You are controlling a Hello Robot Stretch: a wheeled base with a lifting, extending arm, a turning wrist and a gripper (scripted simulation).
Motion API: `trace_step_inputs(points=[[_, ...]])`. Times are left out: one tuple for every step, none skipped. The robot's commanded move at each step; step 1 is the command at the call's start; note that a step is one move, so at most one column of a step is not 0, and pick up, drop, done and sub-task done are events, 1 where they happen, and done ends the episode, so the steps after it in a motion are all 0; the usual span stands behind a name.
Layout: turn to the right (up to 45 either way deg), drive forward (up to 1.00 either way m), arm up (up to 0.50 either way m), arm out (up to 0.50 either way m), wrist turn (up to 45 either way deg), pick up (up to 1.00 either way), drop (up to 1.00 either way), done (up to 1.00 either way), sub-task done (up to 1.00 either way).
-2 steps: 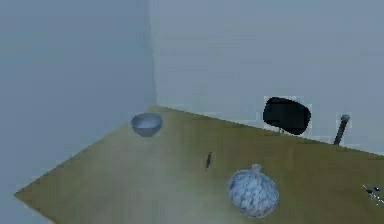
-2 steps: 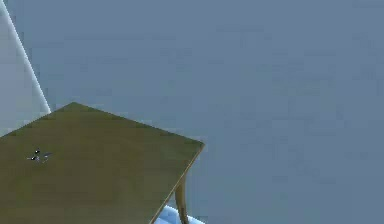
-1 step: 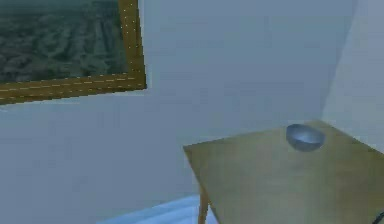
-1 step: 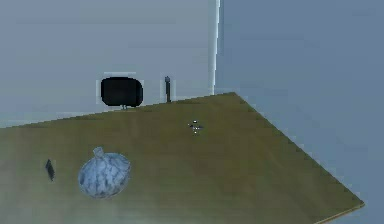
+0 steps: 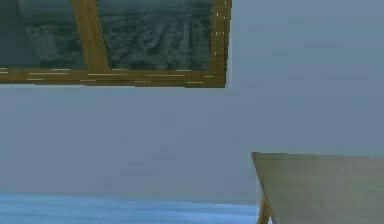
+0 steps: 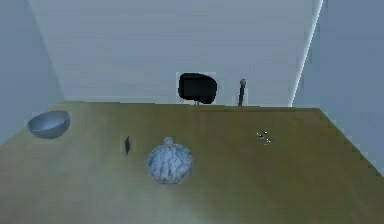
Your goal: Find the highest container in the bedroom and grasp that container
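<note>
Claw: state cannot be told from these views.
Vase (image 6: 170, 162): round, pale with a blue pattern, upright on the tabletop toward its near edge, arm side view. Judged the target, since its top stands above the bowl's rim.
Bowl (image 6: 48, 123): grey-blue, near the table's left edge, well apart from the Vase.
Table (image 6: 300, 175): wooden top; a corner also shows at the forward view's lower right (image 5: 320, 185).
Dark bit (image 6: 127, 146): small, near the Vase on its left; too small to name.
Pale speck (image 6: 265, 137): right of the Vase, unclear.
Chair (image 6: 198, 87): dark back beyond the far table edge.
Window (image 5: 110, 40): wood frame, forward view's top.
Risk 1: picking the Bowl, since both sit on one surface.
Risk 2: a side nudge could tip or roll the round Vase.
Risk 3: a reach could knock the Dark bit.
</note>
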Motion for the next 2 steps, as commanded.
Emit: trace_step_inputs(points=[[0.0, 0.0, 0.5, 0.0, 0.0, 0.0, 0.0, 0.0, 0.0], [0.0, 0.0, 0.38, 0.0, 0.0, 0.0, 0.0, 0.0, 0.0]])
